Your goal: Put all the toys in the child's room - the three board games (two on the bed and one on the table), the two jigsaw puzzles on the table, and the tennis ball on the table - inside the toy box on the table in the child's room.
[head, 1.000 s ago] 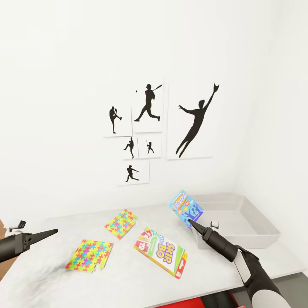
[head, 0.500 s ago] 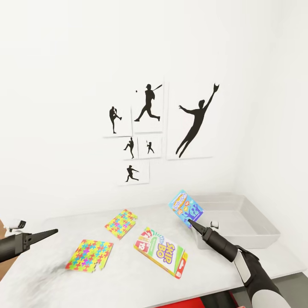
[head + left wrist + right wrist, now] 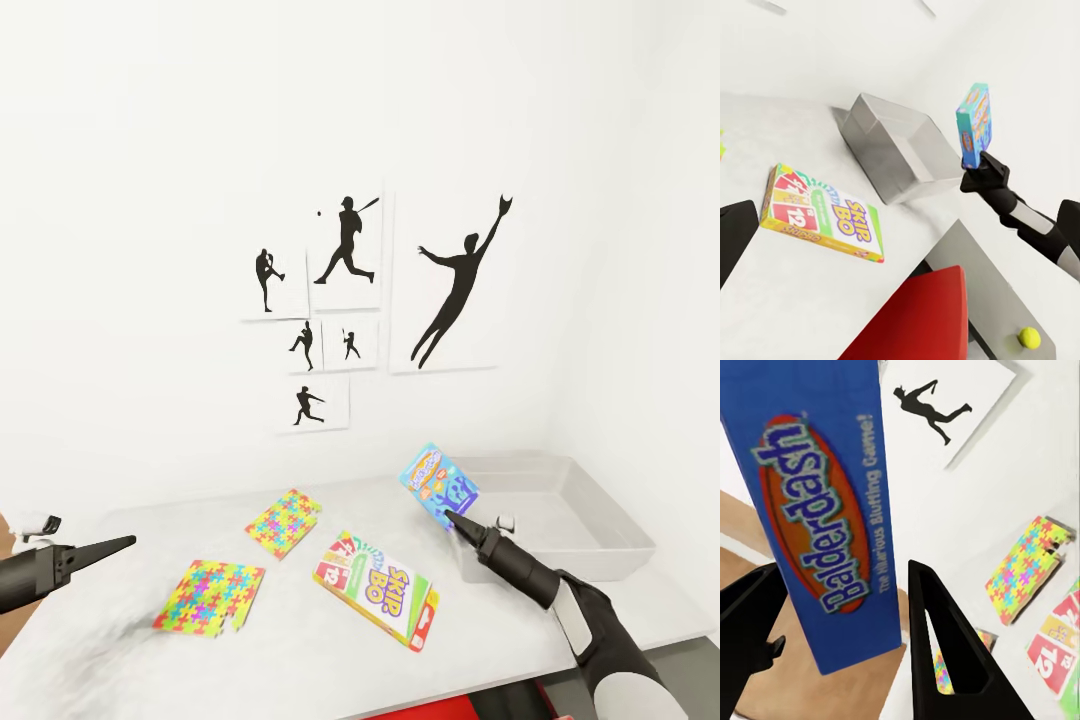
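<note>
- The right gripper (image 3: 452, 520) is pinching a flat blue "Balderdash" board game box (image 3: 439, 485) by its lower edge, holding it upright in the air just beside the near-left corner of the long, shallow, light grey toy box (image 3: 590, 545).
- The step in hand looks like the drop into the bin. I'd carry the box over the low wall first, then tip it flat before letting go; released upright, it could catch the rim and topple back onto the white tabletop (image 3: 300, 660).
- The bin sits at the tabletop's right end against the far wall and looks empty, so there's plenty of room inside.
- The green-and-white "Skip-Bo" game box (image 3: 378, 588) lies flat near the front edge, one corner close to it, so don't nudge it off when grabbing.
- Two multicolour jigsaw squares are flat on the left half: one toward the middle (image 3: 283, 522), one nearer the front-left (image 3: 210, 596).
- The left gripper (image 3: 100, 547) hovers past the left end; jaws look wide open, holding nothing.
- A small yellow-green tennis ball (image 3: 1028, 337) sits on a lower dark grey surface (image 3: 1001, 296).
</note>
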Available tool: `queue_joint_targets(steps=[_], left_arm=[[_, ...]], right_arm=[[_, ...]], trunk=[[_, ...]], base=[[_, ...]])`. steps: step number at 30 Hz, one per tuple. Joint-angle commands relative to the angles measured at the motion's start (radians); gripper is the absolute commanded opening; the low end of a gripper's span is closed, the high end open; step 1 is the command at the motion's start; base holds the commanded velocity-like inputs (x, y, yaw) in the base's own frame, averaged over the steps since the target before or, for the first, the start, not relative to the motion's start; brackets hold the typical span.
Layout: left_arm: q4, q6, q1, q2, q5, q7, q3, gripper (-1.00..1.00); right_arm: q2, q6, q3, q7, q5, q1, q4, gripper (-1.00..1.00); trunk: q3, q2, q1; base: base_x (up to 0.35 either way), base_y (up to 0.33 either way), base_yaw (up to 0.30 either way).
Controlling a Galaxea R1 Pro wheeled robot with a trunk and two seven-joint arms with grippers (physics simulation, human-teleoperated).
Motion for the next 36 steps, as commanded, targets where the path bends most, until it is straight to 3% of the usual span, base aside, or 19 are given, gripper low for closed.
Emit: queue_joint_targets(steps=[1,3,11,18,23,26,29,33,36], left_arm=[[0.000,0.011,0.000,0.000,-0.001,-0.005,0.001,1.00],[0.000,0.011,0.000,0.000,-0.001,-0.005,0.001,1.00],[0.000,0.011,0.000,0.000,-0.002,-0.005,0.001,1.00],[0.001,0.010,0.000,0.001,-0.002,-0.005,0.001,1.00],[0.002,0.009,0.000,0.002,-0.002,-0.005,0.002,1.00],[0.002,0.010,0.000,0.002,-0.002,-0.005,0.002,1.00],[0.002,0.009,0.000,0.002,-0.002,-0.005,0.002,1.00],[0.002,0.009,0.000,0.002,-0.002,-0.005,0.002,1.00],[0.002,0.009,0.000,0.002,-0.002,-0.005,0.002,1.00]], right_arm=[[-0.006,0.033,-0.002,-0.024,-0.005,-0.013,0.000,-1.00],[-0.014,0.051,-0.003,-0.054,-0.007,-0.031,0.000,-1.00],[-0.048,0.176,-0.005,-0.224,-0.016,-0.196,0.003,-1.00],[-0.065,0.223,-0.011,-0.383,-0.018,-0.288,0.010,-1.00],[-0.074,0.236,-0.039,-0.503,-0.019,-0.316,0.017,-1.00],[-0.081,0.248,-0.087,-0.621,-0.019,-0.332,0.027,-1.00],[-0.092,0.252,-0.111,-0.691,-0.019,-0.340,0.030,-1.00],[-0.126,0.284,-0.159,-0.767,-0.024,-0.347,0.032,-1.00],[-0.138,0.312,-0.180,-0.778,-0.026,-0.349,0.032,-1.00]], trunk=[[0.000,-0.001,0.000],[0.000,-0.001,0.000],[0.000,-0.001,0.000],[0.000,-0.001,0.000],[0.000,-0.001,0.000],[0.000,-0.001,0.000],[0.000,-0.001,0.000],[0.000,-0.001,0.000],[0.000,-0.001,0.000]], base=[[0.000,0.000,0.000],[0.000,0.000,0.000],[0.000,0.000,0.000],[0.000,0.000,0.000],[0.000,0.000,0.000],[0.000,0.000,0.000],[0.000,0.000,0.000],[0.000,0.000,0.000],[0.000,0.000,0.000]])
